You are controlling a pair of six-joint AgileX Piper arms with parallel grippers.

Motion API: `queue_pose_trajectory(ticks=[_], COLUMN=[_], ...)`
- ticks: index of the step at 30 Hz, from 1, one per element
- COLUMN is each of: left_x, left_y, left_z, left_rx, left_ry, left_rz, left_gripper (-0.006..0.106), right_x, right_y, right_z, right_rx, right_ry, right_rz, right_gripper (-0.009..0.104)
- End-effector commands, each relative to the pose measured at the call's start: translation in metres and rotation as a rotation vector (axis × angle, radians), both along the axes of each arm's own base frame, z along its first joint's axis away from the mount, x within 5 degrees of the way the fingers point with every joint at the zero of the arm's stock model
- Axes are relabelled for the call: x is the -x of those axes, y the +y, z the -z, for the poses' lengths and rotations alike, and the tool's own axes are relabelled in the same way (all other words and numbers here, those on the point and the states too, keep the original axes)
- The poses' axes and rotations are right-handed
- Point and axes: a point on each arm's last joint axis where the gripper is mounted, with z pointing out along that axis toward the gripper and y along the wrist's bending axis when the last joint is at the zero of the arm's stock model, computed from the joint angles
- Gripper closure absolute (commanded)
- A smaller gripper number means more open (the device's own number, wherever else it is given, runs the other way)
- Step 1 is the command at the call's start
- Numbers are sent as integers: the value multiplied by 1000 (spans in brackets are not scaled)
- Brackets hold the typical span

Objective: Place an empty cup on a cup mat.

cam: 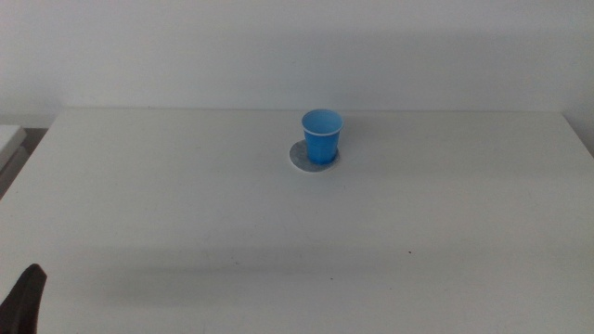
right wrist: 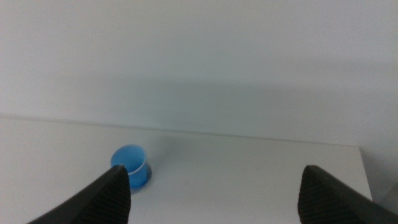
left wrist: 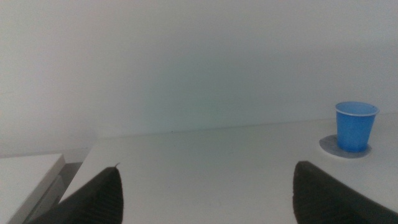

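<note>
- The cup point(cam: 321, 135) is seen standing upright on the cup mat point(cam: 299, 158), toward the far middle of the white table point(cam: 186, 213); the mat's grey edge shows mostly on the cup's left and front, so the cup is judged to sit slightly off the mat's centre.
- The cup's blue inside is visible from above and nothing is seen in it.
- The left end effector point(left wrist: 205, 193) is held released, with its 2 jaws wide apart and nothing between them; in the middle view only a dark tip is seen at the bottom left corner, well apart from the cup.
- The right end effector point(right wrist: 214, 193) is likewise held released and empty, its 2 jaws spread; it is not shown in the middle view, and the cup is viewed from it at a distance, beside 1 jaw in the picture only.
- No contact between either end effector and the cup or the mat is seen.
- The placing step is judged to be done, and the task is taken as essentially complete.
- No further grasp is thought to be called for; at most, both arms would be kept clear of the cup so that it is not knocked over.
</note>
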Motion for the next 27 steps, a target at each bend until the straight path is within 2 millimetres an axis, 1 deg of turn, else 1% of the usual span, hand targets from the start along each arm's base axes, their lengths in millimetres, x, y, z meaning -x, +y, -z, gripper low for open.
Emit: queue_pose_trajectory(ticks=[1,2,5,7,9,11,14,16,17,19,25,27], left_x=[0,0,0,0,0,0,0,0,0,0,0,0], left_y=[0,0,0,0,0,0,0,0,0,0,0,0], left_z=[-1,-1,-1,-1,-1,-1,-1,-1,-1,-1,-1,-1], left_rx=[5,5,5,5,5,5,5,5,5,5,5,5], left_ry=[-9,-9,-9,-9,-9,-9,-9,-9,-9,-9,-9,-9], left_rz=[4,4,4,4,4,4,4,4,4,4,4,4], left_gripper=[7,7,7,7,7,7,7,7,7,7,7,7], right_x=[29,39,59,67,73,75,75,76,76,75,74,78], right_y=[-15,-20,-31,-35,-38,-40,-42,-42,-41,-39,-38,-38], right_z=[13,24,62,86,110,137,170,188,193,196,196,197], right_rx=[-32,-34,-39,-33,-23,10,56,66,54,26,32,36], right_ry=[-122,-164,-241,-250,-227,-190,-144,-110,-106,-118,-136,-134], right_rz=[30,40,65,69,86,96,98,98,94,81,65,50], right_gripper=[16,16,16,16,16,16,16,16,16,16,16,16])
